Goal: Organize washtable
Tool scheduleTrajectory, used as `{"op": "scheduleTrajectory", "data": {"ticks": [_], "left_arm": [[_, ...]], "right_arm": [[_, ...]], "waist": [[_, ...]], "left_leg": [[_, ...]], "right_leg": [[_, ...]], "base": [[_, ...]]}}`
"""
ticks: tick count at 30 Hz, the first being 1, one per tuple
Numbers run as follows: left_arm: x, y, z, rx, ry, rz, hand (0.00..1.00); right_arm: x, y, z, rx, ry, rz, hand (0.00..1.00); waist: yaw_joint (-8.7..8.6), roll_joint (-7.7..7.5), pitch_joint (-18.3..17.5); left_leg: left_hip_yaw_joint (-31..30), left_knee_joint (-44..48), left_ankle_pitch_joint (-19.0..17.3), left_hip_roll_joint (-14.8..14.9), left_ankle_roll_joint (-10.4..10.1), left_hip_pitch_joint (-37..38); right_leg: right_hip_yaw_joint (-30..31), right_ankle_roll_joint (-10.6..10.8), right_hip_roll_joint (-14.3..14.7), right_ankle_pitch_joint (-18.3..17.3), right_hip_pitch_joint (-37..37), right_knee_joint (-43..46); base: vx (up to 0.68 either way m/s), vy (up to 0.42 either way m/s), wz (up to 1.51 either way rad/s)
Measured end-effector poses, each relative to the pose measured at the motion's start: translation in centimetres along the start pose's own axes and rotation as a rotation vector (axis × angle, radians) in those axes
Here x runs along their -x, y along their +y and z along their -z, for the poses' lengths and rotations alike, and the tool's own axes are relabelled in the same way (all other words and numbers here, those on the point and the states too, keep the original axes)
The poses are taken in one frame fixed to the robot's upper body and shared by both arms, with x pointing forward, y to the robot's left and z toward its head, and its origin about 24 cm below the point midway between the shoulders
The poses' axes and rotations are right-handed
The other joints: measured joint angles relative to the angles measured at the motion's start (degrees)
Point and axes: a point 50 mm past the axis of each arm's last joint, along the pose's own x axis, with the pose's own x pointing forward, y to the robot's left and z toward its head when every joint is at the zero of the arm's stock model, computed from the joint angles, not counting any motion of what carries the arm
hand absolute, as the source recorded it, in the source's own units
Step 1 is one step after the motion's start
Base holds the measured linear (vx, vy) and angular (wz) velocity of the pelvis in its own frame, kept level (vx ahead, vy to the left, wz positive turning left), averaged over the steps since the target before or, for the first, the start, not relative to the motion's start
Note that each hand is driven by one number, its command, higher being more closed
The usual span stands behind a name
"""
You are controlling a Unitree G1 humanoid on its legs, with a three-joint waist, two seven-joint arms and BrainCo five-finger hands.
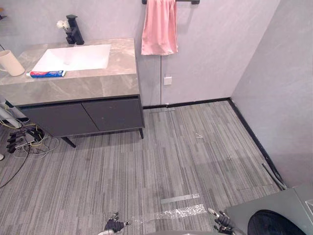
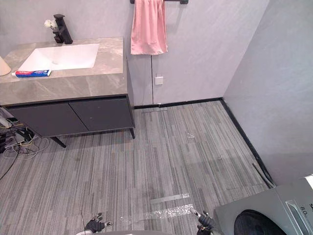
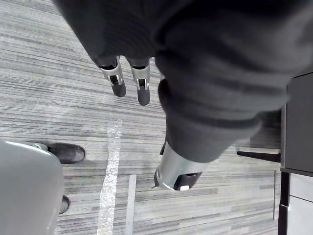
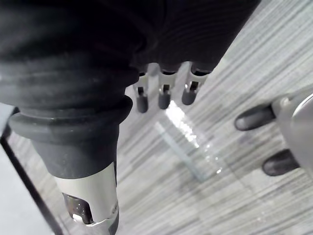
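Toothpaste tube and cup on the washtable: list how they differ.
The cup stands upright; the toothpaste tube lies flat. The cup is plain cream, while the toothpaste tube is blue, red and white. The cup sits at the left end of the grey countertop; the toothpaste tube lies in front of the front left corner of the sink. Both rest on the countertop, apart from each other.

— Any lettering you can read from up here?

— A little. The tube [image 1: 46,74] on the washtable [image 1: 98,83] before me carries print too small to read, but the grey machine [image 2: 274,205] by my right side shows "8.0".
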Motion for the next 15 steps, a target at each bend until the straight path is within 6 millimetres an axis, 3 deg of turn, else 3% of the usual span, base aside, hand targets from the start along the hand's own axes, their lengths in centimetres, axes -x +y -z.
{"op": "scheduleTrajectory", "data": {"ticks": [5, 11, 15], "left_arm": [[0.1, 0.0, 0.3, 0.012, 0.007, -0.008, 0.0], [0.2, 0.1, 0.6, 0.023, 0.012, -0.025, 0.0], [0.2, 0.1, 0.8, 0.049, 0.017, -0.033, 0.0]], "right_arm": [[0.2, -0.4, 0.4, -0.013, 0.009, 0.015, 0.0], [1.1, -1.6, 3.3, -0.07, 0.076, 0.062, 0.0], [1.2, -1.9, 3.3, -0.09, 0.073, 0.074, 0.0]], "waist": [[-0.01, 0.05, 0.5], [-0.06, 0.14, 0.6], [-0.14, 0.21, 0.9]], "left_leg": [[0.0, 0.0, 0.0, -0.5, 0.0, 0.0], [0.6, 0.0, 0.0, -0.8, 0.0, 0.0], [1.6, 0.0, 0.0, -0.8, 0.0, -0.2]], "right_leg": [[0.0, 0.0, -0.4, 0.0, 0.0, 0.0], [0.4, 0.0, -0.7, 0.0, -0.2, 0.0], [1.5, 0.0, -0.7, 0.0, -1.0, 0.0]], "base": [[-0.05, 0.01, 0.0], [-0.04, 0.001, -0.05], [-0.05, -0.005, -0.15]]}}
